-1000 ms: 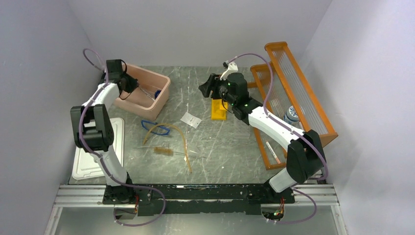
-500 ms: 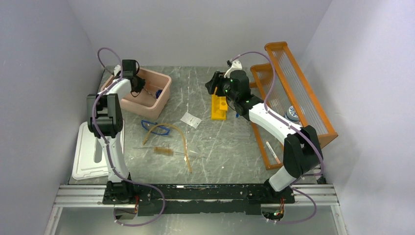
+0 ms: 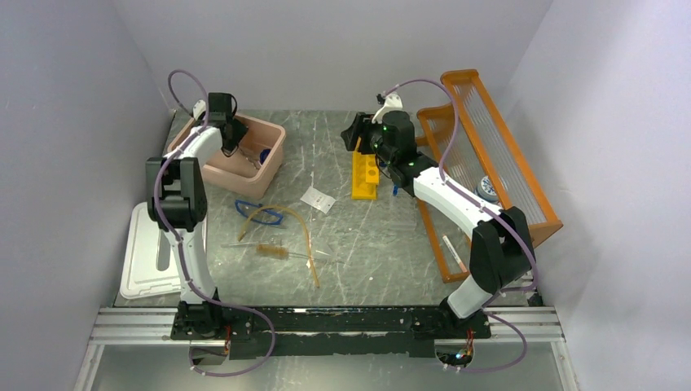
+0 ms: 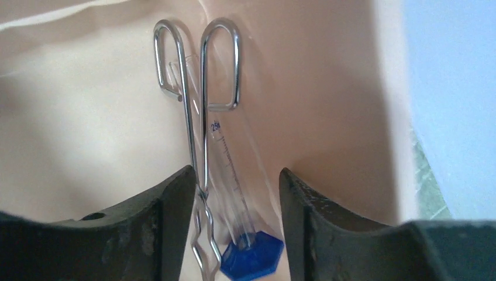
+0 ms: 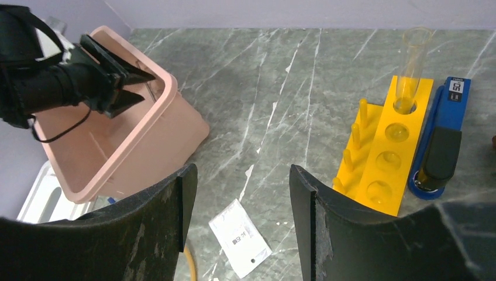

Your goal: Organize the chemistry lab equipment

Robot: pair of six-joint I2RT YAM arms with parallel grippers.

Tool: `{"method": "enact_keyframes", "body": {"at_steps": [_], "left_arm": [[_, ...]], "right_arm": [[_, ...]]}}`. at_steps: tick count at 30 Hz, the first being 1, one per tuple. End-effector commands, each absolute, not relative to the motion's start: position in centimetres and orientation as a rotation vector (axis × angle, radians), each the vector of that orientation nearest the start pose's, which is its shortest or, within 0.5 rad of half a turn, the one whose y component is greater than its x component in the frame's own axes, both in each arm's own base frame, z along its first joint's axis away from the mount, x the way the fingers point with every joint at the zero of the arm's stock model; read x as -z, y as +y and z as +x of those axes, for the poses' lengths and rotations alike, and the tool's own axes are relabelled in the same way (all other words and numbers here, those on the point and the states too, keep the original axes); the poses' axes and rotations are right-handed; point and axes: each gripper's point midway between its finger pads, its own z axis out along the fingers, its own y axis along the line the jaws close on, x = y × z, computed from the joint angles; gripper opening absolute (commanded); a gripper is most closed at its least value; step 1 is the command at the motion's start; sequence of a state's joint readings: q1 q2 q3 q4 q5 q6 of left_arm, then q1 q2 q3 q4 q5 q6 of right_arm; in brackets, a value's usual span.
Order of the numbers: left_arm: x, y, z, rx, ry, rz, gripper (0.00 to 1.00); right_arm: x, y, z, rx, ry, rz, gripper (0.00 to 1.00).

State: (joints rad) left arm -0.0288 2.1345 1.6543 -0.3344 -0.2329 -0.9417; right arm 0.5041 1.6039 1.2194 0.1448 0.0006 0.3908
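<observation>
My left gripper (image 4: 235, 175) hangs inside the pink tub (image 4: 88, 117), which sits at the upper left of the overhead view. Its two fingers stand apart and they grip nothing. Between them, on the bottom of the tub, lie the metal tongs (image 4: 196, 105) with two round loops. Close beside the tongs is a clear graduated tube (image 4: 231, 175) with a blue six-sided foot (image 4: 251, 262). The tongs pass very near the finger at the left of the frame; I cannot tell if they touch it.

My right gripper (image 5: 241, 172) is also open and empty. It hovers above the grey table (image 5: 281, 88), at the upper middle of the overhead view. At the right of its wrist view stands a yellow tube rack (image 5: 380, 158) with one clear glass tube (image 5: 412, 58) upright in the farthest hole. Just beside the rack lies a blue and black item (image 5: 441, 140). The white packet (image 5: 240, 237) lies flat on the table at the bottom of that view.

In the middle left of the overhead view, the blue-framed goggles (image 3: 259, 213), the amber rubber tubing (image 3: 308, 240) and the wire tube brush (image 3: 270, 251) lie close together on the table. The curve of the tubing overlaps the goggles. A white lid (image 3: 147, 265) lies at the left edge and an orange shelf rack (image 3: 501, 163) stands at the right.
</observation>
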Motion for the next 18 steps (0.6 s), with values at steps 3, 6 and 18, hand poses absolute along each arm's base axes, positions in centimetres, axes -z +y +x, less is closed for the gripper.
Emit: {"method": "enact_keyframes", "body": {"at_steps": [3,6,18], "left_arm": [[-16.6,-0.2,55.4,0.159,1.993,-0.972,0.63],[-19.3,-0.6,54.3,0.176,2.001,-0.872,0.64],[-26.0,-5.4,45.5,0.349,2.058,-0.371,0.64]], "right_arm": [[-24.3,26.9,44.0,-0.636,1.881,-0.156,0.63],[-24.0,28.2,42.9,-0.636,1.892,-0.219,0.63],[-14.1,35.2,35.0,-0.533,2.169,-0.570,0.62]]}}
